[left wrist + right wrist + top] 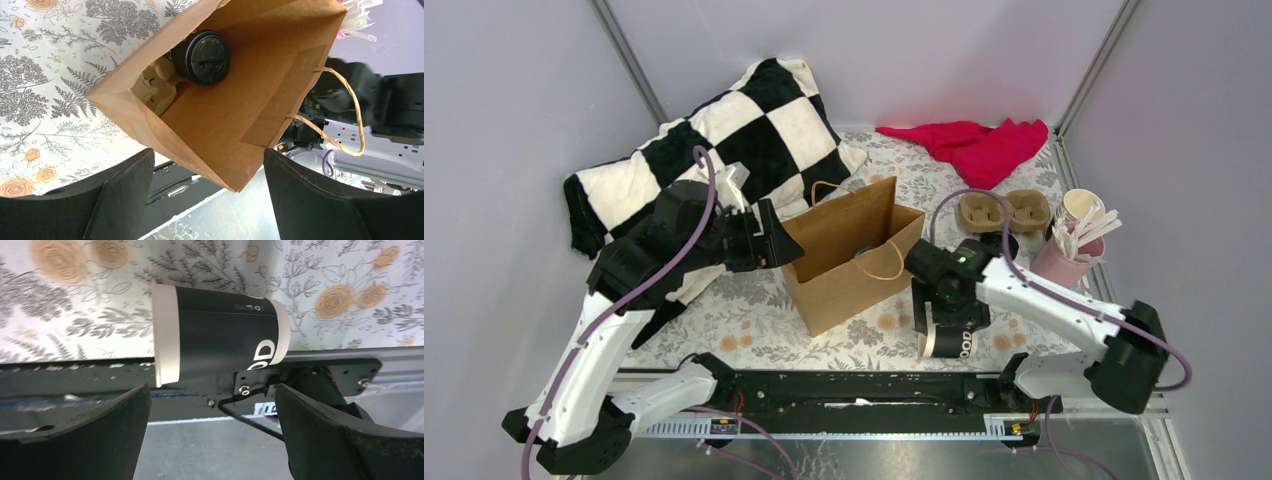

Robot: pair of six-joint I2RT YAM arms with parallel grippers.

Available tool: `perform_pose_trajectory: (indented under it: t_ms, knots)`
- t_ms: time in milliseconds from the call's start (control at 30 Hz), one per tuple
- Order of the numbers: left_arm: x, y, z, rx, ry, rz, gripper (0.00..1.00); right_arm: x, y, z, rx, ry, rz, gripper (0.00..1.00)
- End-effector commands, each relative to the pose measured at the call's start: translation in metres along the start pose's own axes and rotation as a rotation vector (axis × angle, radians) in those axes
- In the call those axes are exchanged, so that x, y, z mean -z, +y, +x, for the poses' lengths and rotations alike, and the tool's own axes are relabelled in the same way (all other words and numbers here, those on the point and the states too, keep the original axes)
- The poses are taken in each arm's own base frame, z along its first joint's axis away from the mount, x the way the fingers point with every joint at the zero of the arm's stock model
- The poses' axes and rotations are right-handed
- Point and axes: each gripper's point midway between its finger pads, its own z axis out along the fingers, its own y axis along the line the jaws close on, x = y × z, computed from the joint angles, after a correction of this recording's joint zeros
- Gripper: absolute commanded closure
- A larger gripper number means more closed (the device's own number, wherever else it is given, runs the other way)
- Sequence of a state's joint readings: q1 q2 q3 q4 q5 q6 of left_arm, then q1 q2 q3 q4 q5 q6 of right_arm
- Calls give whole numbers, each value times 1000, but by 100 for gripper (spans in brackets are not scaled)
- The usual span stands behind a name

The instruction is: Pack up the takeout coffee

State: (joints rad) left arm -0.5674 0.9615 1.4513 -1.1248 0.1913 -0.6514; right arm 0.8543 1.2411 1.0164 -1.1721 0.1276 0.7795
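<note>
Floral-printed tablecloth (754,320) covers the table, and plain grey walls close it in. The black coffee cup (220,340) lying below my right gripper (212,395) carries big white letters. I read "OD" from the wrist view and what looks like "OOD" from above. A line of tiny white print on its wall is too small to read.

My right gripper's fingers (100,430) stand wide apart and hold nothing. The cup lies beyond them on its side, free of both pads, at the near edge of the cloth beside the black rail (854,385). Its wall is black with a white band at each end, the wider band to the left in the wrist view.

My left gripper (207,160) is likewise spread wide with nothing in it, poised at the open mouth of the brown paper bag (240,100). Whether a finger touches the bag's edge I cannot tell. The bag stands upright mid-table. Down inside it a lidded coffee cup (202,56) stands upright, its round black lid facing up with embossed marks I cannot make out. It sits in a cardboard cup carrier (155,85) against the bag's corner
</note>
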Motion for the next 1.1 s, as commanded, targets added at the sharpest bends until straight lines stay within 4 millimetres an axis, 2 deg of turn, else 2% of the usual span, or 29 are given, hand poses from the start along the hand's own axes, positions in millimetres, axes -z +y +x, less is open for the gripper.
perform_pose_trajectory:
  t_ms: [0, 167, 300, 400, 467, 700, 1000, 1067]
  knots:
    - [23, -14, -10, -36, -81, 72, 16, 1, -13, -10, -17, -100, 176, 1]
    - [30, -17, -6, -24, -88, 96, 16, -11, 12, -15, 23, -107, 163, 2]
    - [38, -15, -7, -15, -113, 89, 16, -26, 3, -17, 4, -141, 236, 9]
    - [42, -14, -5, -3, -120, 91, 16, -37, 13, -24, -39, -183, 198, 11]
    - [43, -13, -3, 7, -119, 91, 16, -41, 13, -32, -78, -221, 222, 14]
    - [50, -12, -3, 21, -125, 79, 16, -41, -7, -57, -104, -357, 364, 18]
    - [50, -14, -1, 21, -113, 83, 16, -54, 0, -74, -110, -425, 396, 22]
    - [50, -13, 0, 21, -109, 81, 16, -56, 0, -75, -124, -431, 389, 34]
